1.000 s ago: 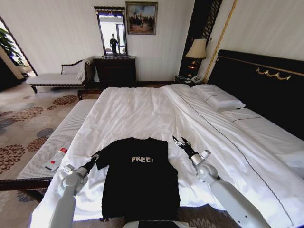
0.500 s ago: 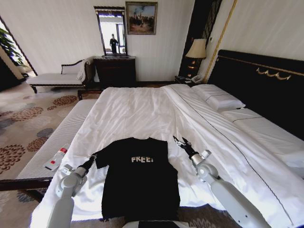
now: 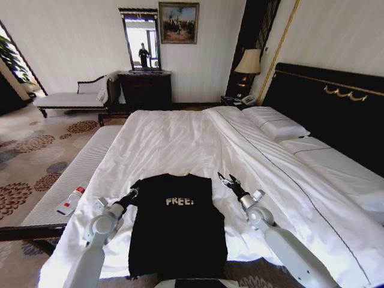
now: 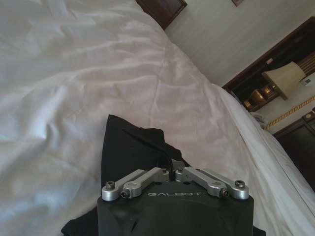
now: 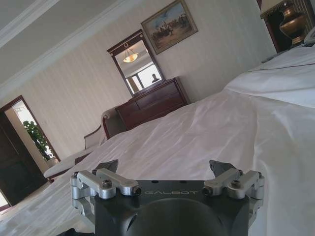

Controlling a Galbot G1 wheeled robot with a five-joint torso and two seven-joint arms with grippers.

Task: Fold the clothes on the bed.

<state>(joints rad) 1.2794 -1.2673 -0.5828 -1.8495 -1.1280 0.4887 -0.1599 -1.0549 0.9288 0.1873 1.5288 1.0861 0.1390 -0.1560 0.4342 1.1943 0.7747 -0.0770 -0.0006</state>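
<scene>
The clothes are one black T-shirt [image 3: 180, 234] with white "FREE" lettering, lying flat near the foot of the white bed [image 3: 174, 138]. My left gripper [image 3: 133, 193] is at the shirt's left shoulder, shut on the sleeve fabric. The left wrist view shows its fingers [image 4: 172, 172] pinched together on the black cloth [image 4: 133, 147]. My right gripper [image 3: 227, 179] hovers open just off the shirt's right shoulder, above the sheet. In the right wrist view its fingers [image 5: 165, 167] stand wide apart with nothing between them, over the white bed [image 5: 206, 128].
A narrow white ribbed bench [image 3: 72, 174] runs along the bed's left side with a small red-and-white bottle [image 3: 71, 201] on it. Pillows [image 3: 279, 127] and a dark headboard [image 3: 336, 114] are on the right. A dresser [image 3: 146, 90] and chaise [image 3: 72, 99] stand far back.
My left gripper has moved inward to the right, drawing the left sleeve in toward the shirt's body. The right arm has barely moved.
</scene>
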